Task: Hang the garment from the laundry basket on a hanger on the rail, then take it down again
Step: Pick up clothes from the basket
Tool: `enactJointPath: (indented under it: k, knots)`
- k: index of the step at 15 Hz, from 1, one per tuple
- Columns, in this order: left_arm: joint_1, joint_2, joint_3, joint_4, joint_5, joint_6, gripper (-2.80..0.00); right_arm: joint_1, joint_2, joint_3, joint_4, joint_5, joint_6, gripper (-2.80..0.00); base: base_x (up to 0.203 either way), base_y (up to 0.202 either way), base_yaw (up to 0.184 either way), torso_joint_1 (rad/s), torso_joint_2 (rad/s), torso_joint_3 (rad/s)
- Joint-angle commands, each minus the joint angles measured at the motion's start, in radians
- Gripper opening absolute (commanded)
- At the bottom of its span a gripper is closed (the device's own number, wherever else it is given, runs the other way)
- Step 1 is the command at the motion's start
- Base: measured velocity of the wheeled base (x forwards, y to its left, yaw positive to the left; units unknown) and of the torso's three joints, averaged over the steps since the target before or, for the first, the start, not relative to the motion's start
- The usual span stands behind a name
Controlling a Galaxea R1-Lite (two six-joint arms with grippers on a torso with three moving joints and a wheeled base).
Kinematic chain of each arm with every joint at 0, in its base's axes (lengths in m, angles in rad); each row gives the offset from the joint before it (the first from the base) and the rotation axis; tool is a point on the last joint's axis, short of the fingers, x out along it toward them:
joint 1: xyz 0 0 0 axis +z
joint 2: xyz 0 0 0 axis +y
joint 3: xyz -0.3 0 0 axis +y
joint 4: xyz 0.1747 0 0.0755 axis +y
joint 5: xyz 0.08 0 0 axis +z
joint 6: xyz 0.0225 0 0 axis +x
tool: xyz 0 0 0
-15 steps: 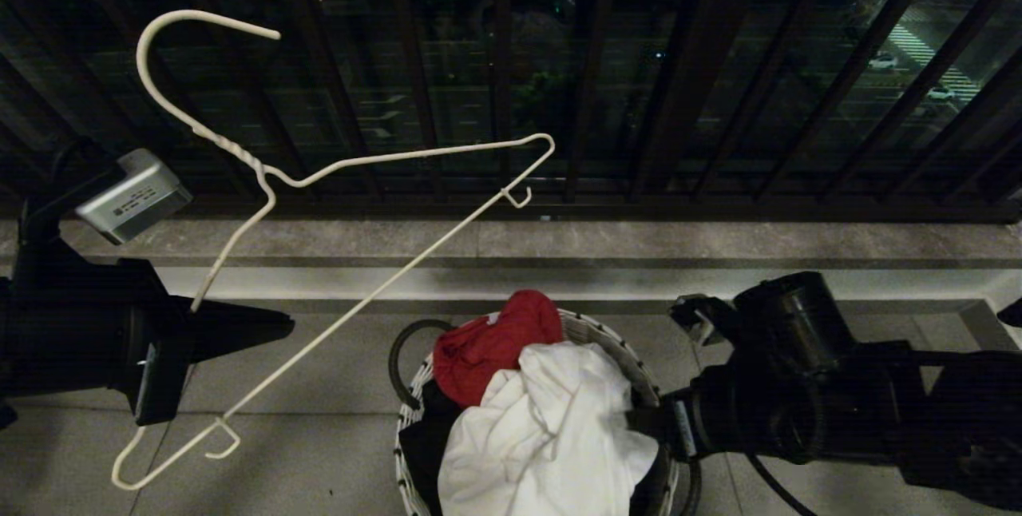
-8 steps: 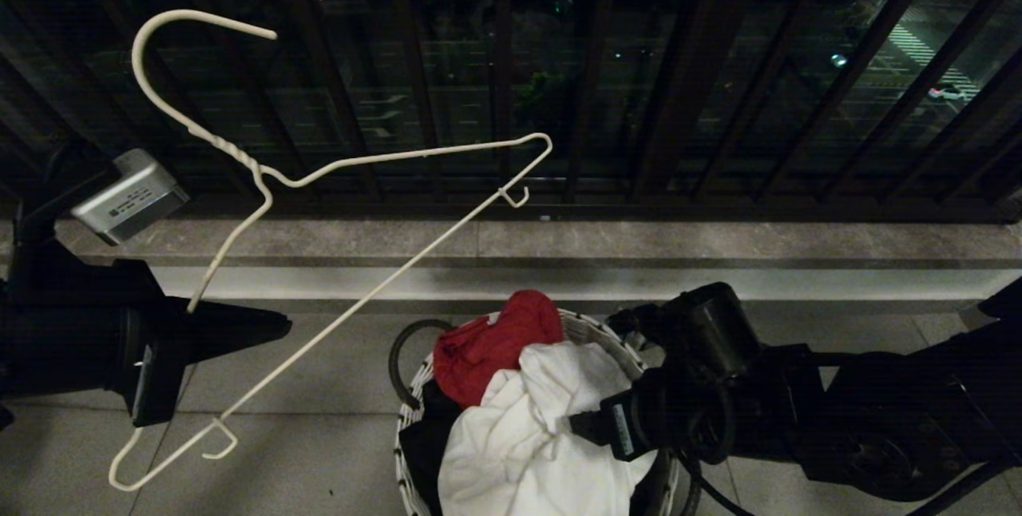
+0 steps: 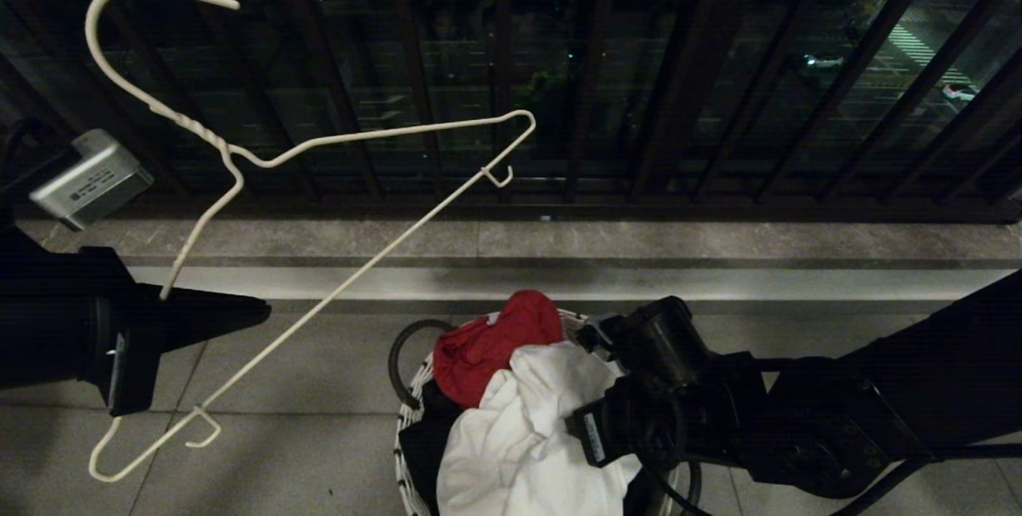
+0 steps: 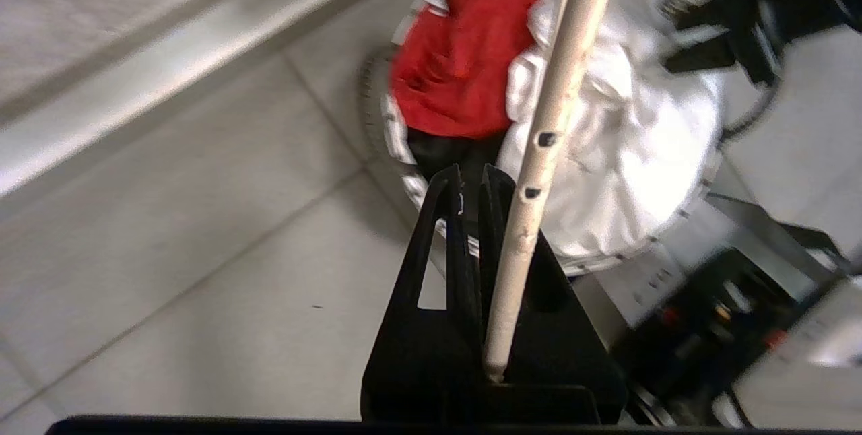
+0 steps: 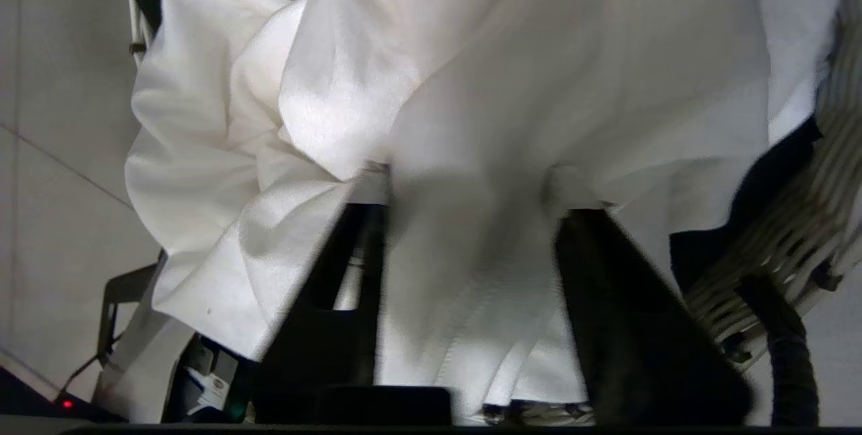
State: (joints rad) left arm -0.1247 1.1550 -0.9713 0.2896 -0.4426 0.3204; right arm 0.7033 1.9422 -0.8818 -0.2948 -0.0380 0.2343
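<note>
The right gripper [image 5: 465, 186] is lowered into the laundry basket [image 3: 411, 412], its fingers [image 5: 337, 300] set apart with a fold of the white T-shirt [image 3: 527, 436] between them; a completed clamp on the fabric cannot be confirmed. Beside this gripper, within the same basket, lie a red cloth [image 3: 495, 344] and a black garment [image 3: 419, 440]. Well to its left, the left gripper [image 3: 239, 312] is closed on one arm of the white wire hanger [image 3: 359, 140], which is held tilted above the tiled floor [image 3: 303, 388], with the dark balcony railing [image 3: 687, 77] beyond.
</note>
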Motion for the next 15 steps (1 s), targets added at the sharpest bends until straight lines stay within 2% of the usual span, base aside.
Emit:
enactJointPath:
  k: [1,3,9,12,15]
  knots:
    - [0.015,-0.021,-0.005,0.002,0.008,0.002,-2.80,0.027,0.007,-0.029,0.018,-0.008,0.002,-2.80,0.000,0.000,0.000,0.000,0.00,0.000]
    - [0.043,-0.040,-0.016,0.003,0.008,0.002,-2.80,0.043,0.005,-0.078,0.053,-0.015,0.002,-2.80,0.000,0.000,0.000,0.000,0.00,0.000]
    - [0.077,-0.083,-0.015,0.003,0.008,0.011,-2.80,0.063,-0.003,-0.386,0.247,-0.053,0.002,-2.80,0.000,0.000,0.000,0.000,0.00,0.000]
    - [0.085,-0.101,-0.015,0.005,0.008,0.012,-2.80,0.132,0.006,-0.488,0.350,-0.059,0.003,-2.80,0.000,0.000,0.000,0.000,0.00,0.000]
    - [0.089,-0.103,-0.020,0.005,0.008,0.011,-2.80,0.191,0.047,-0.538,0.358,-0.095,0.003,-2.80,0.000,0.000,0.000,0.000,0.00,0.000]
